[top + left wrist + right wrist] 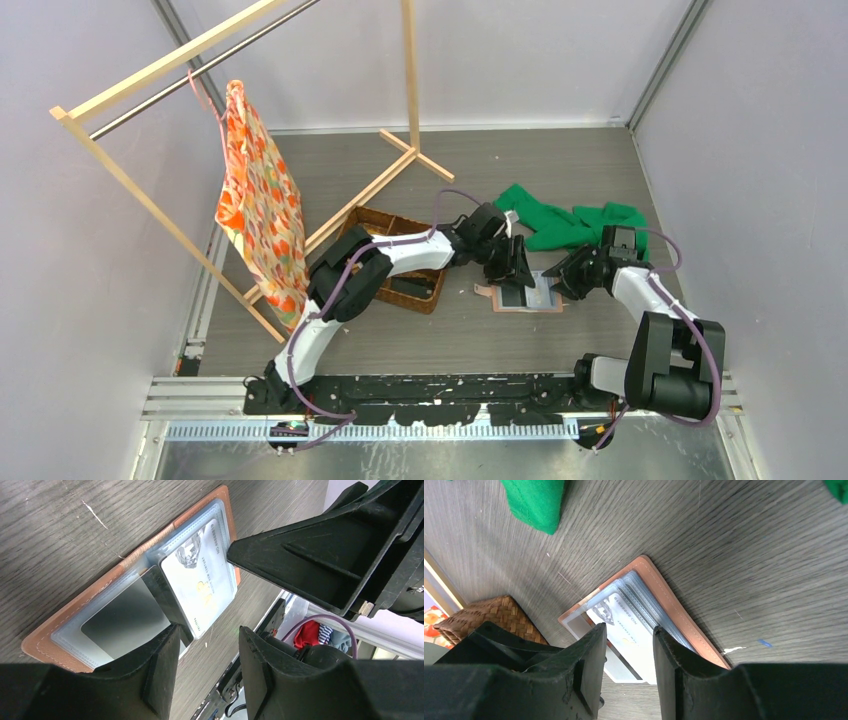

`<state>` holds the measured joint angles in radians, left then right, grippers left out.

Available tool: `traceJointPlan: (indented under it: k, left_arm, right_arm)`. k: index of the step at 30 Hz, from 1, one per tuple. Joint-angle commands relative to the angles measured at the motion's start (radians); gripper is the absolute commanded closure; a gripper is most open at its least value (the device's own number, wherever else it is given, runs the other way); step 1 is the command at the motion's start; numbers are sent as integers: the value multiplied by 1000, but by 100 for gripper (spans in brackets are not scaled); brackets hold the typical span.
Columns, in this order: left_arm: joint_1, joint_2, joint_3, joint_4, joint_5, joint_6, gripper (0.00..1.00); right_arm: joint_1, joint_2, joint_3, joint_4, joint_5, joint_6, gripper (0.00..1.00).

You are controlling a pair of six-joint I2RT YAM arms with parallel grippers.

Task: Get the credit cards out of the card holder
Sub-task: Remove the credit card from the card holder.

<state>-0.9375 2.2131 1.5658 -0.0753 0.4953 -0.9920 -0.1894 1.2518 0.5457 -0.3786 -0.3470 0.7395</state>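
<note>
Here's the card holder, lying spread open flat on the grey table, right in the middle between the two arms. The left gripper hangs over its far edge and the right gripper crowds in at its right side. From the left wrist, the fingers stand apart with nothing pinched between them, so that hand is open, poised just above the clear plastic sleeves. A pale silver card sits in the sleeve on one half, and a grey card shows in the other. The tip of the right gripper's black finger meets the pale card's edge at the holder's rim, though I cannot tell if it presses down. From the right wrist, those fingers are parted too, gripping nothing, the pale card visible through the gap below them. A brown woven basket sits just left of the holder, partly under the left arm, and a green cloth lies behind it.
</note>
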Motion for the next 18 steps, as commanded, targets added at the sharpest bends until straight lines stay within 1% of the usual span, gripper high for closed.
traceJointPlan:
  k: [1,5,7,9,10,18]
  left_arm:
    - [5,2,1,24,12,0,52]
    - [10,-1,-18,12,2,7,53]
    - [15,-3,-30,12,1,9,56]
    - [18,-3,-41,17,0,6,62]
    - [19,-4,-47,21,0,6,63]
    - [23,3,-59,29,-6,6,62]
  right_arm:
    - [1,-13,-43,5,12,-10,55]
    - [2,-22,-72,14,-14,-4,55]
    - [3,-24,-91,22,-25,-1,55]
    - [2,-24,-101,24,-27,-3,55]
    - [3,-24,-107,28,-29,-3,55]
    - [3,-17,-118,37,-41,5,55]
